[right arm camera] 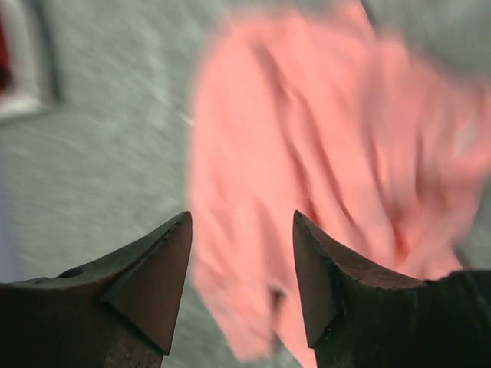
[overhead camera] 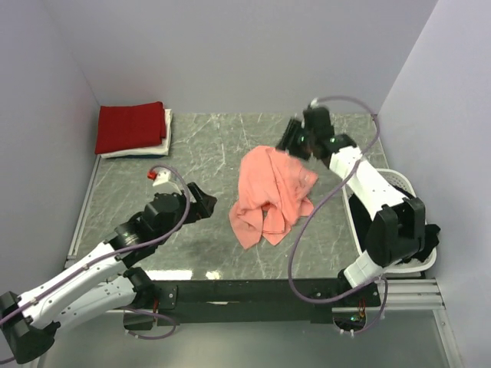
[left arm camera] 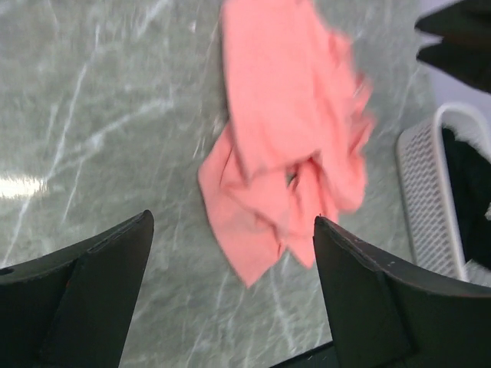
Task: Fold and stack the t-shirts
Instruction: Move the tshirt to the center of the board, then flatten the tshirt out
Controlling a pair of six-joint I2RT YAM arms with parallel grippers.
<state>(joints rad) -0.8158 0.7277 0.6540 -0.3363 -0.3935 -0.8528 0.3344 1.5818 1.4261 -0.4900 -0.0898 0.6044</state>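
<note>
A salmon-pink t-shirt [overhead camera: 272, 195] lies crumpled in the middle of the table; it also shows in the left wrist view [left arm camera: 284, 115] and the right wrist view [right arm camera: 322, 138]. A folded deep red t-shirt [overhead camera: 130, 126] lies on a folded white t-shirt [overhead camera: 146, 151] at the far left corner. A black t-shirt [left arm camera: 468, 184] lies in the basket. My left gripper [overhead camera: 207, 201] [left arm camera: 234, 218] is open and empty, just left of the pink shirt's near part. My right gripper [overhead camera: 290, 142] [right arm camera: 242, 215] is open and empty above the shirt's far edge.
A white slatted basket [overhead camera: 399, 184] [left arm camera: 426, 192] stands at the table's right edge, partly under the right arm. Grey walls close in the back and both sides. Bare marble table [overhead camera: 207, 146] lies between the stack and the pink shirt.
</note>
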